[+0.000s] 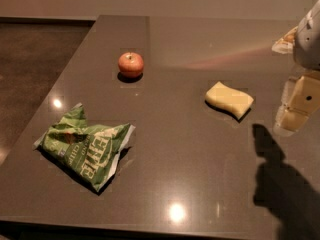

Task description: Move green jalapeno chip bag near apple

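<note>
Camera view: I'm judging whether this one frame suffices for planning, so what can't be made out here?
All in the camera view:
Pincer, at the right edge beside the pale yellow wavy sponge: cut off by the frame edge.
Crumpled green foil chip bag: lettering partly lost in folds.
Small round red apple: far side hidden.
Pale item top right: mostly hidden behind the robot arm.

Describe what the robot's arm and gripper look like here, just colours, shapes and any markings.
The gripper is at the right edge of the view, partly cut off by the frame. It is built of pale cream, blocky, flat-sided pieces, with a small dark round dot on one face. Above it, the arm is a rounded, light grey-white housing. No cables or lettering show.
</note>
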Tool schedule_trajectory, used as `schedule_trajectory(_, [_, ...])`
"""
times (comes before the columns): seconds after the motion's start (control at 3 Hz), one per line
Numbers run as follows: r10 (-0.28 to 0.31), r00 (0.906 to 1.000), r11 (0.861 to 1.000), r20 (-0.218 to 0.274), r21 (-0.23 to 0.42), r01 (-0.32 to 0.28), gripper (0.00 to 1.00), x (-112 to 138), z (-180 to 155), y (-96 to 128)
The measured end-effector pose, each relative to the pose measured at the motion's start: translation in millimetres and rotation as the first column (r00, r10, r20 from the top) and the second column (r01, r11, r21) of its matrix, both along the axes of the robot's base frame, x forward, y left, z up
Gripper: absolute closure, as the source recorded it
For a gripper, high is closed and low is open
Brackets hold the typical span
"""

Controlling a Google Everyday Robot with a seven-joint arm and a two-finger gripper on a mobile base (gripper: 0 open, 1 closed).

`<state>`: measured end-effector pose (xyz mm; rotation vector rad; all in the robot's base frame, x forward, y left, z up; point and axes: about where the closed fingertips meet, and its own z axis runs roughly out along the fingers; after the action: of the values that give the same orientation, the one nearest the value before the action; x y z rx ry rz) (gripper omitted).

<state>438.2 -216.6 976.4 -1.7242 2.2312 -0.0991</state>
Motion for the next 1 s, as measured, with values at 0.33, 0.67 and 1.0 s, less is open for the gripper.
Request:
schedule_trajectory(0.33, [0.000, 1.0000, 1.000, 0.000, 0.000, 0.000, 0.00, 0, 0, 0])
schedule_trajectory(0.67, [0.023, 0.9997, 1.000, 0.003, 0.021, -0.023, 0.00, 3, 5, 12])
schedule_trajectory(1.0, [0.091, 0.9958, 0.992, -0.004, 0.086, -0.090, 0.00, 7, 8, 48])
